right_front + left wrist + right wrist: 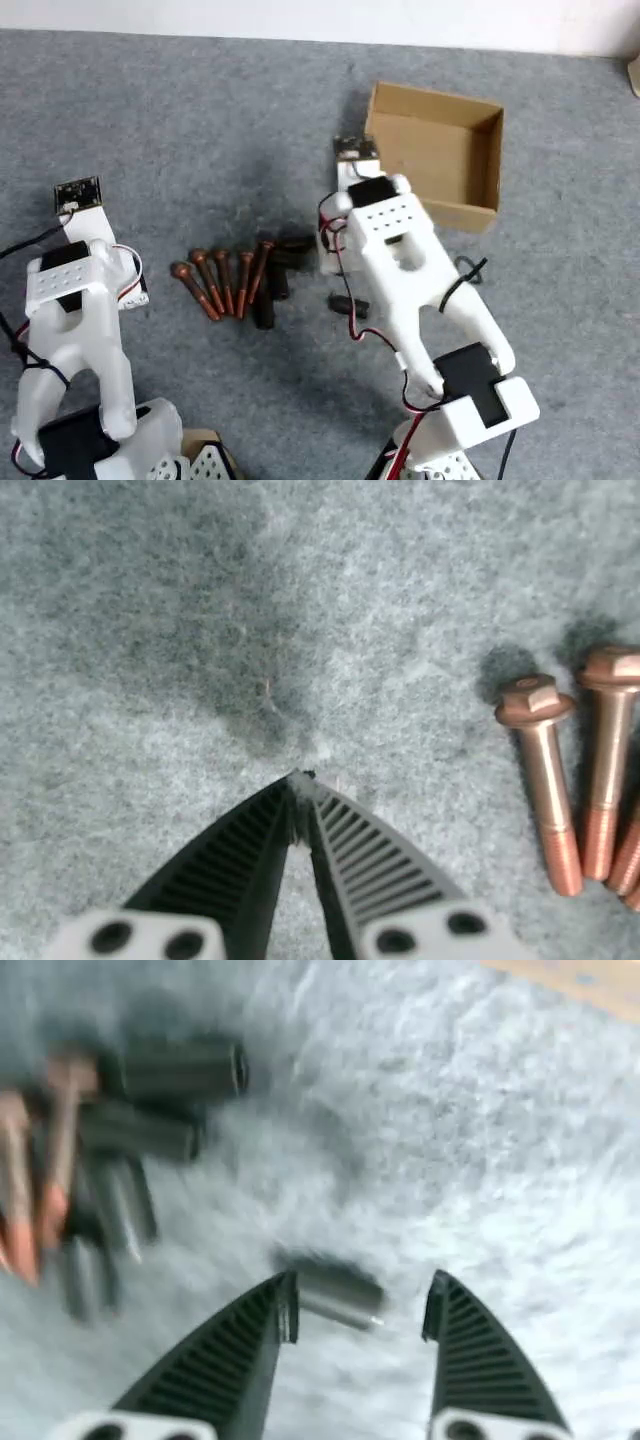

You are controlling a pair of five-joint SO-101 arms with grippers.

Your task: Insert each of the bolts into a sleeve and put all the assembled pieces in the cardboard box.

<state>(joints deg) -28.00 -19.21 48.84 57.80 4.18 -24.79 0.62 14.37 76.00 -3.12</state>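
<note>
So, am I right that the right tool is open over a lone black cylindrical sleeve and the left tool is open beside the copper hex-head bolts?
Not quite: the left wrist view shows the left tool shut beside the copper hex-head bolts. The right tool is indeed open over the lone black cylindrical sleeve.

5 bolts fanned, black sleeves beside, cardboard box apart

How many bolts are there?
5. The bolts lie side by side in a fan, just left of the black sleeves. More might hide under the right arm.
</note>
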